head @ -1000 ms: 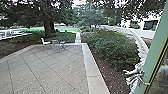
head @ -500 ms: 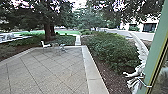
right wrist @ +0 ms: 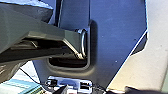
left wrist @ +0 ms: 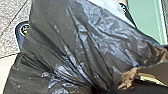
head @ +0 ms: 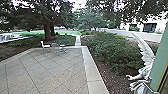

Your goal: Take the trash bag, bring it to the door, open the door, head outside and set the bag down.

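Find one black trash bag (left wrist: 72, 45) spread large and close in the left wrist view, in front of the robot's dark plate (left wrist: 20, 37), over pale paving. Place it right by the left tool, with creases drawn together toward one spot. Cannot tell whether gripped by it, nor how open or closed. Cannot tell the right tool's state either. Note one patch of crumpled brown material (left wrist: 128, 78) close against the bag.

Count two round fittings on that plate, each bearing a small mark too tiny to read.

In the head view, look out on a paved patio (head: 45, 67) crossed by diagonal joints, with a plain light border (head: 92, 72). Count one white chair (head: 45, 46) near its far edge, with more light furniture (head: 62, 47) just beside, too small to count. Make out two dark trunks close together (head: 47, 31) beyond, one narrow path (head: 78, 41) leading away, and one broad mass of green shrubs (head: 112, 51) alongside the border. Near the robot's right, see one green upright (head: 160, 60), plus one pale, knobbly, curving form (head: 145, 55) just beside
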